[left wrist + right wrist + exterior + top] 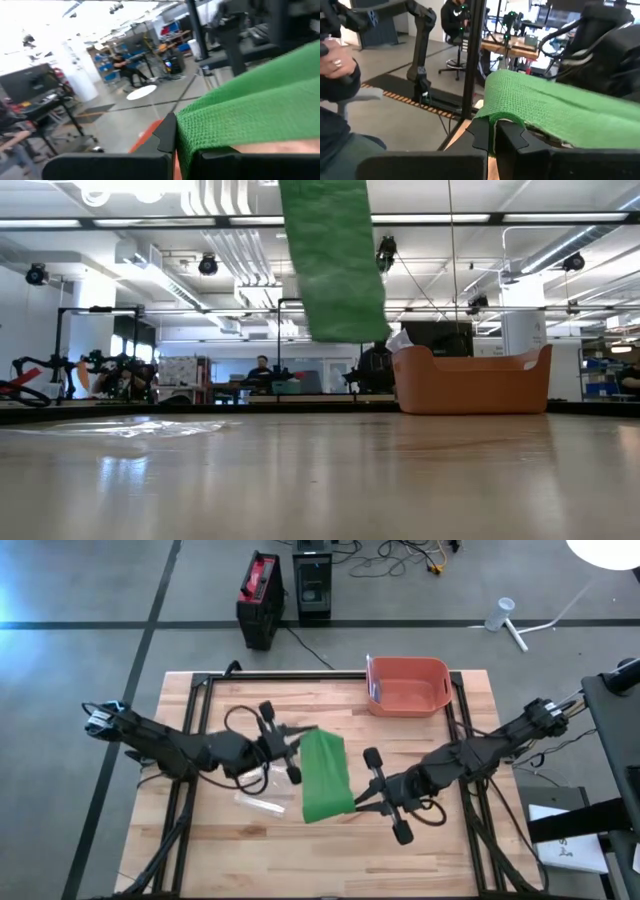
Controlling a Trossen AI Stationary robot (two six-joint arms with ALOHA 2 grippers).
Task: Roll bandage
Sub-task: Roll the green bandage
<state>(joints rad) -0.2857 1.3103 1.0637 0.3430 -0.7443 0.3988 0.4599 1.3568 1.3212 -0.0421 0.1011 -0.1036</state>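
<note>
A green woven bandage (324,776) is a flat strip held up over the middle of the wooden table, between my two grippers. My left gripper (303,736) is shut on its far end. My right gripper (356,804) is shut on its near end. In the low view the bandage (335,260) hangs high, its lower edge clear of the tabletop. It also shows in the left wrist view (250,110) and the right wrist view (550,112). My left gripper pinches the bandage's far end at its left edge (186,131) between its two fingers, coming level from the table's left. The strip runs away from the fingers, lifted clear of the table. My right gripper pinches the bandage's near end at its right corner (492,116) between its two fingers, coming level from the table's right. The cloth drapes over the fingertips (480,131) and runs off toward the other arm, clear of the table.
An orange bin (407,685) stands at the table's far edge, also in the low view (470,380). A clear plastic wrapper (258,802) lies on the table left of the bandage. Black boxes (285,590) stand on the floor beyond the table.
</note>
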